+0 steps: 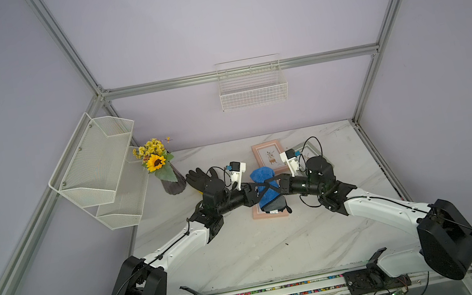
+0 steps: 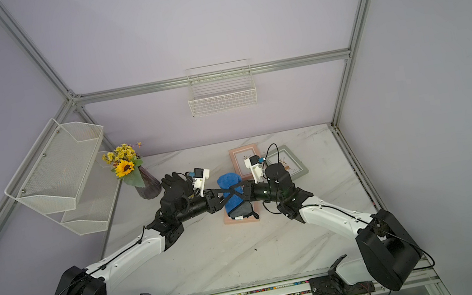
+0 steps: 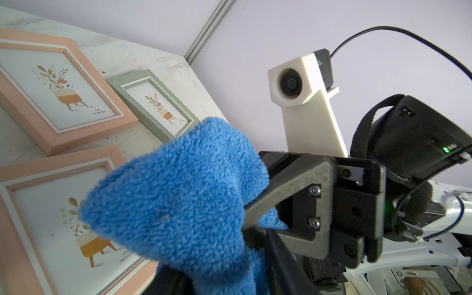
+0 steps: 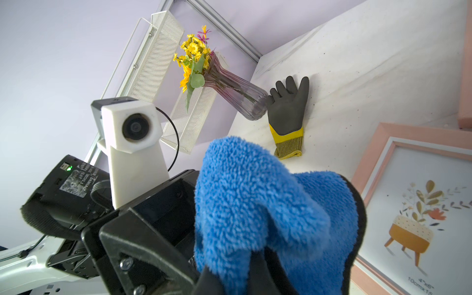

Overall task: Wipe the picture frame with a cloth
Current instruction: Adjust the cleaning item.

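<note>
Where top views blur, the left wrist view shows the right pincer (image 3: 249,219) apparently clamping the cloth (image 3: 184,194); left pincer (image 1: 255,191) unclear.

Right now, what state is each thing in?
cloth, bunched up between both tools, over the near pink frame.
right tool, shut on the cloth.
left tool, at the cloth; grip unclear.
near pink frame, flat, face up, partly covered.
far pink frame, flat, face up, uncovered.
green frame, flat, face up.
glove, lying flat.
vase, upright, holding flowers.
</note>
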